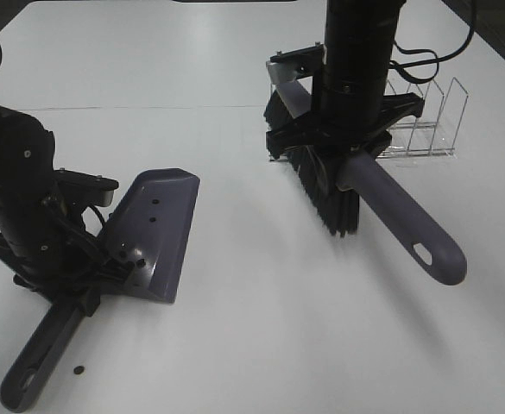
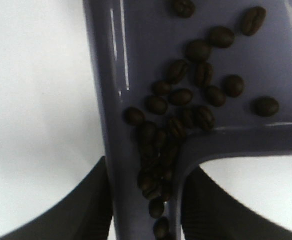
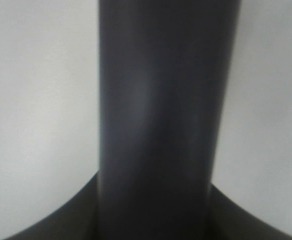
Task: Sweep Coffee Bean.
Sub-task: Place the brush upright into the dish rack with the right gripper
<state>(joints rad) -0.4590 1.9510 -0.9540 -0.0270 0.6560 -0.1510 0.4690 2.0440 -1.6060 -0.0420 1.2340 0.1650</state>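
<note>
Coffee beans, tiny dark-brown ovals (image 1: pixel 153 203), lie in your purple plastic dustpan (image 1: pixel 170 241); one stray bean (image 1: pixel 78 370) rests on the white surface (image 1: pixel 252 345). Left wrist: left fingers (image 2: pixel 81 210) clamp its handle, tilted so beans pool. Right wrist: right fingers (image 3: pixel 61 220) clench the grey-handled brush (image 3: pixel 160 125).

Dark coffee beans (image 2: pixel 179 96) clustered in dustpan (image 2: pixel 280 60)

Nothing readable here tbh. No text, logo, label or number that I can make out on the purple dustpan (image 1: pixel 161 233), the brush (image 1: pixel 394 211) or anywhere around them.
</note>
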